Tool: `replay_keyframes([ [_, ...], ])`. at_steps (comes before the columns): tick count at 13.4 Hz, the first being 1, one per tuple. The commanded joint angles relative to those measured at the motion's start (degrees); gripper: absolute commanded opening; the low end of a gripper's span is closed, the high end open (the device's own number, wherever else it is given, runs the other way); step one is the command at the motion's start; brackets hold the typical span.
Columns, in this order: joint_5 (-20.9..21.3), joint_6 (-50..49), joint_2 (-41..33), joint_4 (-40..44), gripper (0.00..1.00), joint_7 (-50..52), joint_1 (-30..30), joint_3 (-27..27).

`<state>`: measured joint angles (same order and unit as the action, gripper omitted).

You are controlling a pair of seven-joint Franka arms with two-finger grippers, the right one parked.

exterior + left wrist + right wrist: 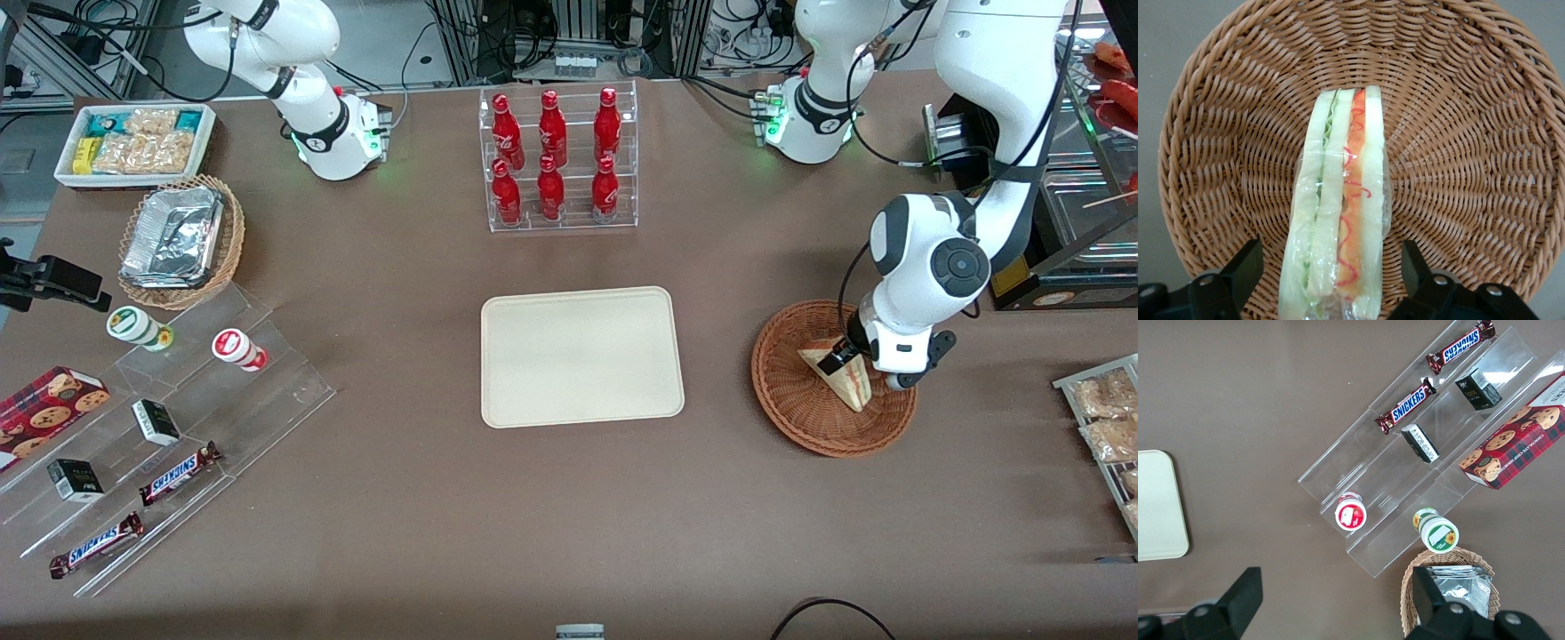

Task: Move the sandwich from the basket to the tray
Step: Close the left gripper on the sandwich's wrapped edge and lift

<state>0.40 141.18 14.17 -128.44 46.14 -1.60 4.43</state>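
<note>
The sandwich (849, 388), a wrapped pale wedge with red, orange and green filling, lies in the reddish-brown wicker basket (782, 400) toward the working arm's end of the table. My left gripper (867, 369) hangs low over the basket, open, with one finger on each side of the sandwich and a gap on both sides. The left wrist view shows the sandwich (1338, 200) lying lengthwise between the dark fingers (1238, 273) on the basket's weave (1471, 167). The cream tray (582, 356) lies bare at the table's middle, beside the basket.
A clear rack of red bottles (558, 160) stands farther from the front camera than the tray. A tan basket of foil trays (182, 240), a white snack bin (133, 142) and a clear stand with snack bars (169, 427) sit toward the parked arm's end. Packets (1107, 418) lie near the basket.
</note>
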Motion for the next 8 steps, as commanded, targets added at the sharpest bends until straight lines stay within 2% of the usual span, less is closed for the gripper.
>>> replay_keyframes([
  [1, 0.13, 0.59, 0.6, 0.65, 0.24, 0.97, 0.54, 0.4],
  [2, 0.04, 0.59, 0.6, 0.65, 0.05, 1.06, 0.54, 0.4],
  [3, 0.04, 0.32, 0.51, 0.65, 0.0, 1.49, 0.54, 0.4],
  [6, 0.04, -2.3, -0.8, 2.66, 0.0, 1.85, 0.54, 0.4],
  [8, 0.22, -10.62, -1.16, 6.6, 0.0, 1.68, 0.28, 0.49],
])
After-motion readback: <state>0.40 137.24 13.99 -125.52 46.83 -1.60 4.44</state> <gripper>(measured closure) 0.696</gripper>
